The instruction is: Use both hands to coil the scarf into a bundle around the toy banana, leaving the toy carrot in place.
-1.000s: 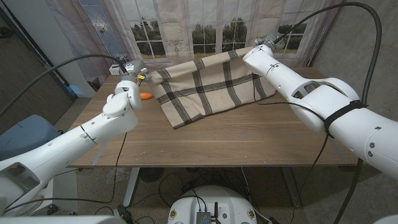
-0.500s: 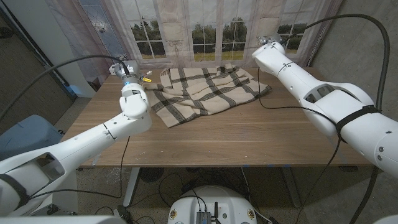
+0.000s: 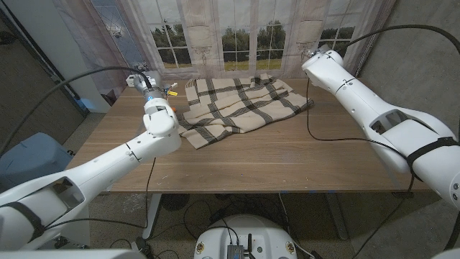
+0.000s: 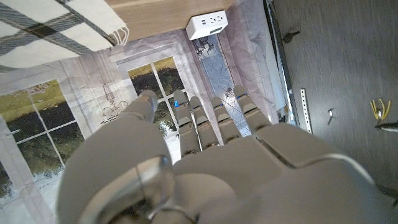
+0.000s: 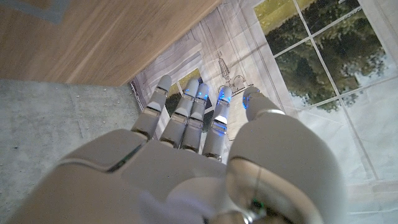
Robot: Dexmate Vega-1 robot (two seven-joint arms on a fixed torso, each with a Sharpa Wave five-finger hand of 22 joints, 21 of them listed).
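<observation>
The wooden tabletop (image 3: 273, 158) is bare on the side near the robot. Two white arms reach over it from the bottom corners toward the far side.

The left arm (image 3: 108, 162) goes up along the left part of the tabletop. Its wrist sits just beside the near left edge of the scarf. The left robot hand (image 4: 205, 162) is seen in the left wrist view. Its fingers (image 4: 199, 121) are straight and a little apart, and they hold nothing. They point past the far edge of the tabletop toward the curtain with a window picture on it. A corner of the scarf (image 4: 56, 28) hangs over that edge, and a white power strip (image 4: 208, 26) shows there too.

The right arm (image 3: 374, 101) goes up along the right side, and its end is past the far right corner of the tabletop. The right robot hand (image 5: 199, 162) is seen in the right wrist view. Its fingers (image 5: 186, 118) are also straight and a little apart, with nothing in them. They point at the curtain, off the edge of the tabletop.

The scarf (image 3: 237, 108) lies farther back, in the far middle of the tabletop. It is cream with dark stripes that cross. It is loose and wrinkled, not rolled up. Neither robot hand touches it.

The toy banana cannot be made out. The toy carrot can just be made out by the left robot hand.

Behind the tabletop hangs the curtain (image 3: 237, 32) with trees and window panes printed on it.
</observation>
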